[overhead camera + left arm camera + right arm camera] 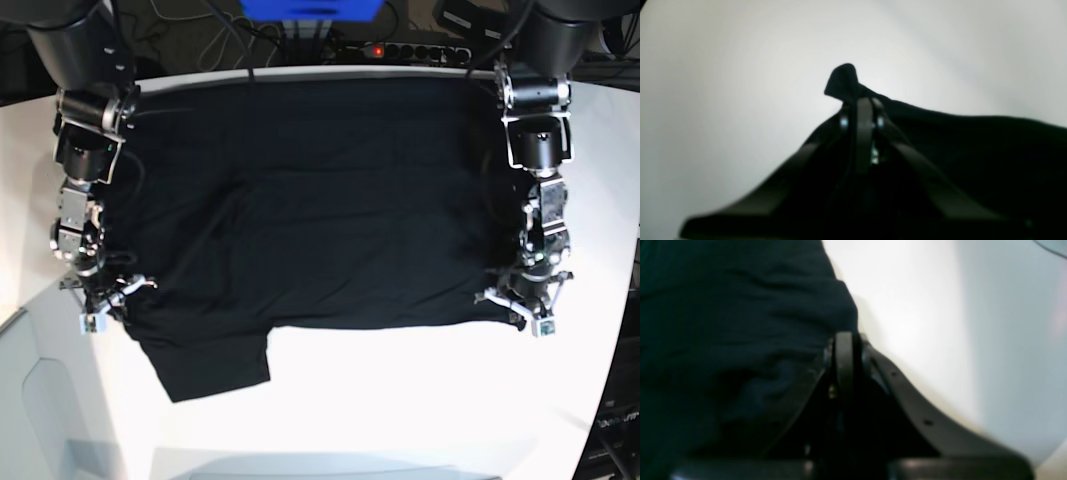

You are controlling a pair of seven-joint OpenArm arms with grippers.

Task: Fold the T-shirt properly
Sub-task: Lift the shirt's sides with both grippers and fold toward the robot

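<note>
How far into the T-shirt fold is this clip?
Early. The T-shirt lies spread on the table, one sleeve sticking out at the near edge. In hand: the left tool and right tool each pinch a near corner of cloth. No finished fold shows; all folds remain.

Both wrist views are blurred. In the left wrist view the T-shirt (967,150) runs off the right edge. The left gripper (863,100) hides the cloth it pinches. The right gripper (844,340) covers the shirt edge beneath it.
</note>
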